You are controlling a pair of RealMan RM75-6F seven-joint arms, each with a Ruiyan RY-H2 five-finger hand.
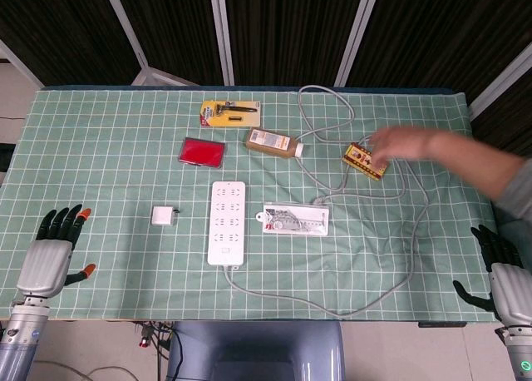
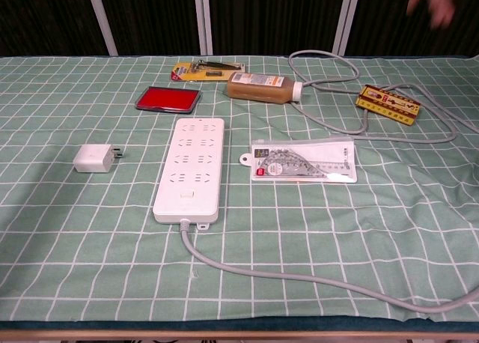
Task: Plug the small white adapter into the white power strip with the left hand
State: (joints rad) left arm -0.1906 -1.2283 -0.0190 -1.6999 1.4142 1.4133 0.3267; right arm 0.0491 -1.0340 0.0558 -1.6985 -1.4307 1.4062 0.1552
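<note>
**Op A:** Step in hand, as I read it: nothing started. My left hand (image 1: 51, 252) sits at the worktop's (image 1: 108, 148) near-left corner, dark fingers spread, holding nothing. My right hand (image 1: 504, 273) is at the near-right corner, fingers apart too, empty.

**Op B:** Where's the adapter?

**Op A:** The small white cube-shaped plastic adapter (image 2: 93, 158) lies on the green checked cloth, left of centre toward the near edge, just beside the long white plastic power strip (image 2: 191, 168) but not touching it. Well apart from my left hand.

**Op B:** Orientation?

**Op A:** It's on its side. In the chest view its metal prongs point toward the strip, roughly level with the cloth, so its long axis runs along the near edge, left to right. The strip's long axis runs near edge to far edge, socket face up, grey cable leaving its near end.

**Op B:** So the next move?

**Op A:** My judgement: reach in over the near-left corner, pinch the adapter's body, then turn it so the prongs face down before lowering onto a socket row. One caution: a person's bare arm (image 1: 449, 152) is over the far-right part of the worktop, by the yellow patterned box (image 1: 364, 160).
</note>
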